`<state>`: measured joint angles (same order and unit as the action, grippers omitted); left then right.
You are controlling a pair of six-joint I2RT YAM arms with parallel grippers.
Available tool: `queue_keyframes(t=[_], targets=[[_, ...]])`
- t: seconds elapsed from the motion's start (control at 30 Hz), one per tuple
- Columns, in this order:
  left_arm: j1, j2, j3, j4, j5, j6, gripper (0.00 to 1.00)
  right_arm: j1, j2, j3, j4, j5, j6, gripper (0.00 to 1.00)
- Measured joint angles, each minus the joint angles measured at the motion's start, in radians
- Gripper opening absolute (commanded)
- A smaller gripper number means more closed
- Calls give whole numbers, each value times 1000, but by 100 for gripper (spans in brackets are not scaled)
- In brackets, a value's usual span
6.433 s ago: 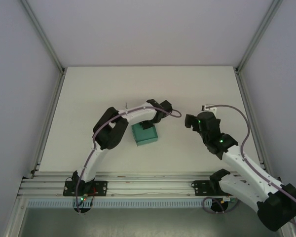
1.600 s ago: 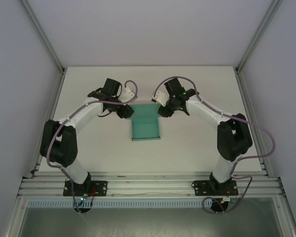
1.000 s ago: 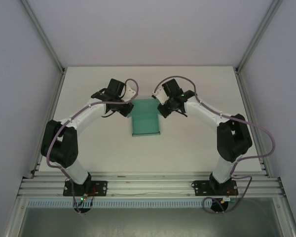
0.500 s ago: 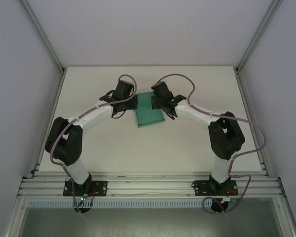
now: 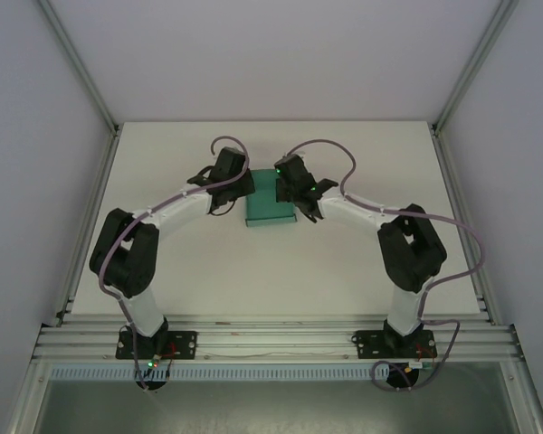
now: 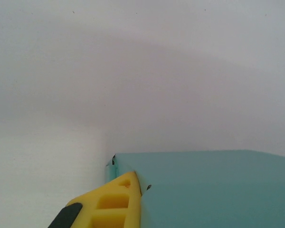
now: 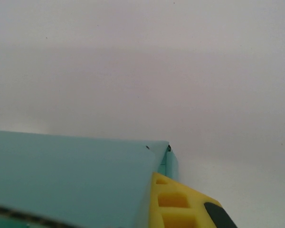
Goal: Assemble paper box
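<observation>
Teal box [image 5: 268, 203] on white bench [image 5: 344, 262], left hand [image 5: 245, 190] and right hand [image 5: 287, 188] against its far side edges, both clamped, wide bench in front.

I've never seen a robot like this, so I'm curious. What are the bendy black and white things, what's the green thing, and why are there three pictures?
Those are two robot arms bolted to a white table. Each ends in a gripper, a hand with two fingers. The big picture looks down from above. In it the left gripper and right gripper meet at a green paper box, which they are meant to fold up. The other two pictures come from small cameras on the wrists. Each shows a yellow finger right beside the green card, and the right finger mirrors the left. They are pinching it.
</observation>
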<state>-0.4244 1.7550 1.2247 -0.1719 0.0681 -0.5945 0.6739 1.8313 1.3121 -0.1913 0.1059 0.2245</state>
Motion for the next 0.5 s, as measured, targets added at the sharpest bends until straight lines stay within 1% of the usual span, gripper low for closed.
queue_keyframes(t=[0.13, 0.23, 0.3, 0.37, 0.4, 0.47, 0.5], targets=[[-10, 2, -35, 63, -8, 20, 1, 6, -12, -45, 32, 26, -13, 3], [-22, 2, -64, 96, -6, 55, 6, 8, -19, -72, 50, 55, -33, 3], [-33, 0, -96, 126, -5, 85, 9, 9, -24, -99, 63, 68, -46, 3], [-46, -16, -150, 180, -4, 116, 16, 14, -32, -139, 80, 79, -58, 3], [-52, -33, -178, 201, 1, 128, 17, 16, -38, -160, 97, 85, -64, 3], [-63, -80, -241, 240, 21, 143, 23, 18, -55, -200, 139, 90, -76, 3], [-67, -98, -266, 254, 33, 150, 24, 19, -65, -222, 163, 89, -83, 3]])
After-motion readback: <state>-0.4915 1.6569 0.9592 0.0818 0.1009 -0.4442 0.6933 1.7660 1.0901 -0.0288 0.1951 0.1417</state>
